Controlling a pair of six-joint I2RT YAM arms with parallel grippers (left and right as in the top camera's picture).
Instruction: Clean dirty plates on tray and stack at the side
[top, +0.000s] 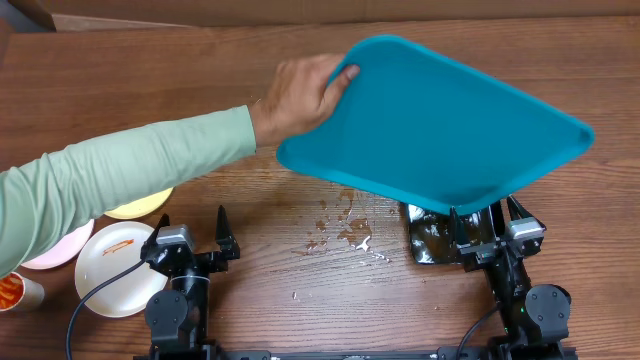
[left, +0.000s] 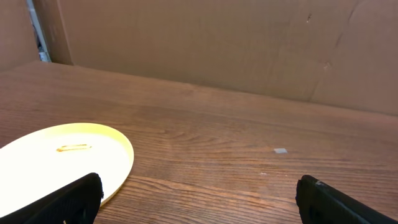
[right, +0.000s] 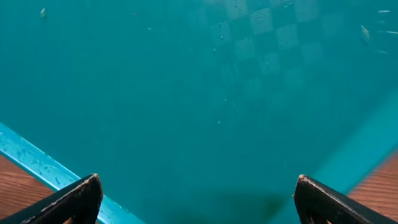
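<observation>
Teal tray (top: 440, 120), held tilted by a person's hand (top: 300, 95) gripping its left corner, fills the upper right of the overhead view above the wooden table (top: 300, 300). Its lower edge overlaps my right claw (top: 487, 213), whose fingers stand wide apart and hold nothing. My right wrist view is almost all tray (right: 199, 93), with the right claw (right: 198, 180) spread open before it.

A small black tray (top: 428, 240) lies under the teal tray's lower edge, just beside my right claw. Water droplets (top: 345, 235) spot the wood just below the tray's left half.

Well left of the tray, my left claw (top: 193, 218) is also spread and empty. Beyond it lie three plates: a yellow-green plate (top: 140, 205), a white plate (top: 115, 268) and a pinkish-white plate (top: 55, 250), all on bare wood. My left wrist view shows the yellow-green plate (left: 62, 162) with an orange smear (left: 73, 148), just ahead of my left finger (left: 68, 202).
</observation>
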